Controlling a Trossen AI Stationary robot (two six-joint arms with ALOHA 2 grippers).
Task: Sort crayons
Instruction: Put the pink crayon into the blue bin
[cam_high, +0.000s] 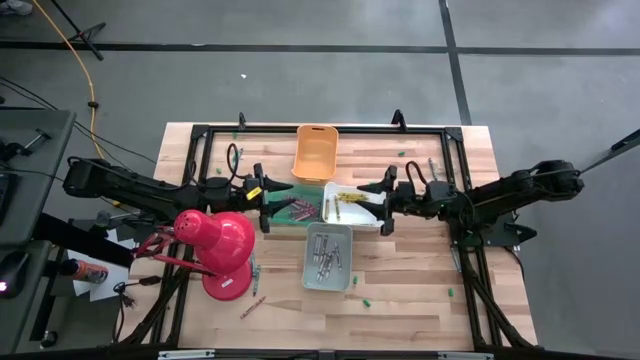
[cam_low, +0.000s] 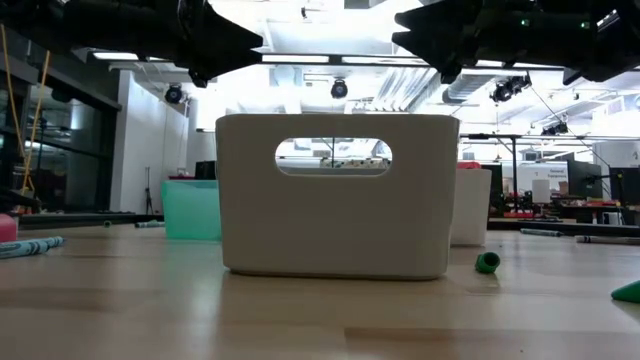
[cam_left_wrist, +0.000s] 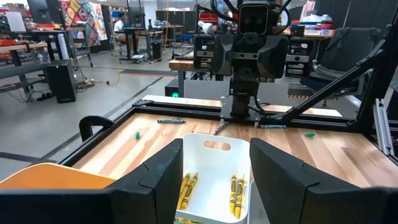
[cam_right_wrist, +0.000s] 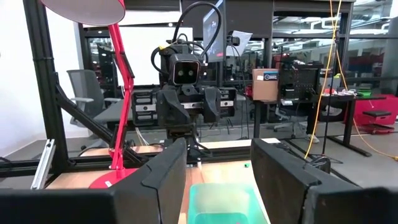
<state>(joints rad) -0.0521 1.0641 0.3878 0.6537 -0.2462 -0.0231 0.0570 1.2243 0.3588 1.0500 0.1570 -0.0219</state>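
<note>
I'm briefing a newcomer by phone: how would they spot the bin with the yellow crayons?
Find the wooden table, then the cluster of four bins at its middle. The white bin sits just below the empty orange bin, right of the green bin. Only it holds yellow crayons.

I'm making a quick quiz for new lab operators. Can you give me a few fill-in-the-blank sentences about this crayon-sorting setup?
1. The crayons lying in the white bin are ____ in colour.
2. The bin farthest from the lamp, near the table's far edge, is ____.
3. The lamp standing on the table is ____.
4. The left gripper and right gripper both have their fingers ____, holding nothing.

Missing words: yellow; orange; red; open
</note>
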